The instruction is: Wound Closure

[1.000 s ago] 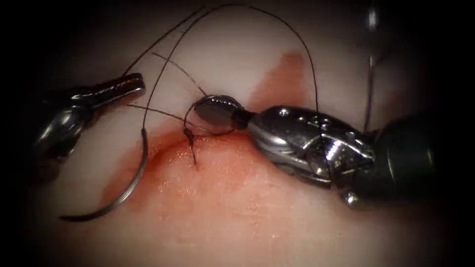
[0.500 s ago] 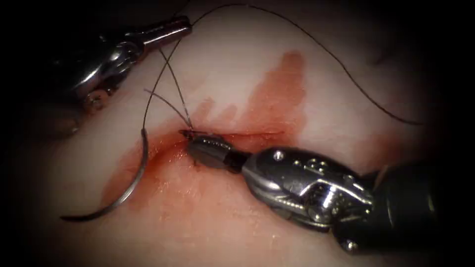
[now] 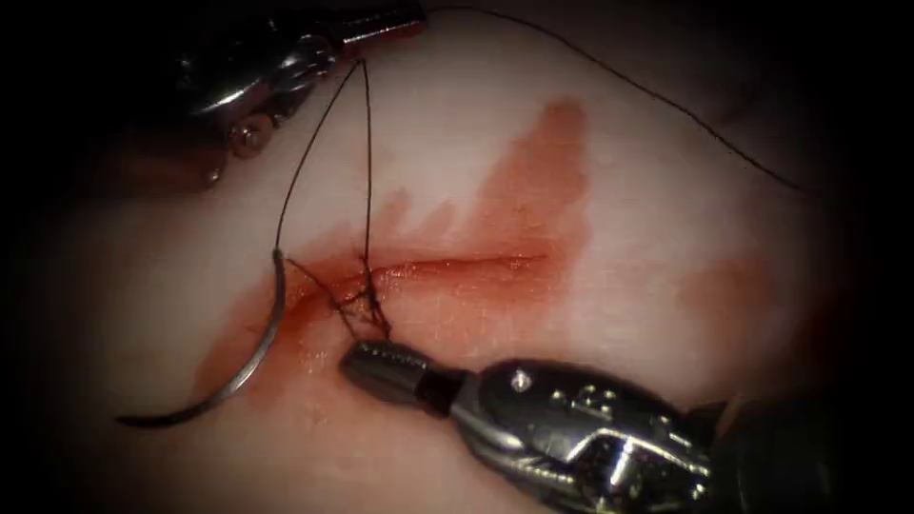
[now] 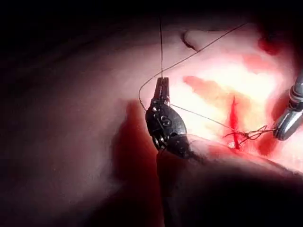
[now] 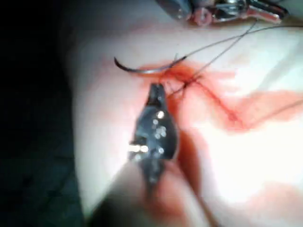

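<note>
Needle (image 3: pixel 249 357) lies free on the tissue (image 3: pixel 619 238), left of the cut (image 3: pixel 447 265), whole curve exposed, held by neither tool and not in the tissue. Thread (image 3: pixel 319 124) runs from its blunt end up to the left tool (image 3: pixel 386 21), whose jaws are pressed together on the thread at the upper edge of the endoscope view; a second strand drops from those jaws straight to the knot (image 3: pixel 367 303) at the cut's left end. Right tool (image 3: pixel 367 360) sits just below the knot, jaws closed on the short thread ends there. Only the strand to the knot looks taut. Red fluid (image 3: pixel 533 152) stains the tissue around the cut and above it. Long loose strand trails off to the upper right.
</note>
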Action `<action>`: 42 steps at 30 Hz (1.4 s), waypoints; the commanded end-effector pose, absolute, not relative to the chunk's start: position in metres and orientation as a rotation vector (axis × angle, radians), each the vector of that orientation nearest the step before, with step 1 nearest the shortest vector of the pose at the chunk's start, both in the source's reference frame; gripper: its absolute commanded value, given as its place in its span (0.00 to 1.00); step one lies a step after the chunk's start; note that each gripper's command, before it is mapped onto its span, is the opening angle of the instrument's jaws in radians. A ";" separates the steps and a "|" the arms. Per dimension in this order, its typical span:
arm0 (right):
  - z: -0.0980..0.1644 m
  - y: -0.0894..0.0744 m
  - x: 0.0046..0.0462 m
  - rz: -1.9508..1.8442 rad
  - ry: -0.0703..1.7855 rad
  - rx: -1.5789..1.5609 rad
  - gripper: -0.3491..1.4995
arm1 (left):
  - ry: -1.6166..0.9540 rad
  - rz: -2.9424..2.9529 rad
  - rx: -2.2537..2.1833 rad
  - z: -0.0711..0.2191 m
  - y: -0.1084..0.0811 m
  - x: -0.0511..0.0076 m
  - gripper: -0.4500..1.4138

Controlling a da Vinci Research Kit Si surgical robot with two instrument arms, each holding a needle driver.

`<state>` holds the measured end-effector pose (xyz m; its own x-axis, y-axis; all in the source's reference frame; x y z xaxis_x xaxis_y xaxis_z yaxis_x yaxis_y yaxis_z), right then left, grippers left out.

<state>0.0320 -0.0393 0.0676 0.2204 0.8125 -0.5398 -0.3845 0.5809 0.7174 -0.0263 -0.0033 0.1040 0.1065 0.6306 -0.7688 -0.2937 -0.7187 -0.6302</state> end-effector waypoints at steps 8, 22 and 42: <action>0.068 -0.041 0.0317 0.861 1.047 0.511 0.00 | -0.267 1.808 -1.676 0.104 -0.001 -0.0275 0.00; 0.068 -0.042 0.0320 0.843 1.076 0.531 0.00 | -0.041 2.071 -1.610 0.102 0.004 -0.0304 0.00; 0.068 -0.043 0.0339 0.521 1.059 0.577 0.00 | 0.206 2.278 -1.541 0.098 0.009 -0.0302 0.00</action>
<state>0.0333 -0.0424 0.0674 0.4074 0.6384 -0.6531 -0.1128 0.7448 0.6577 -0.0297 0.0092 0.0979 -0.3303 0.2248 -0.9167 -0.3876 -0.9178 -0.0854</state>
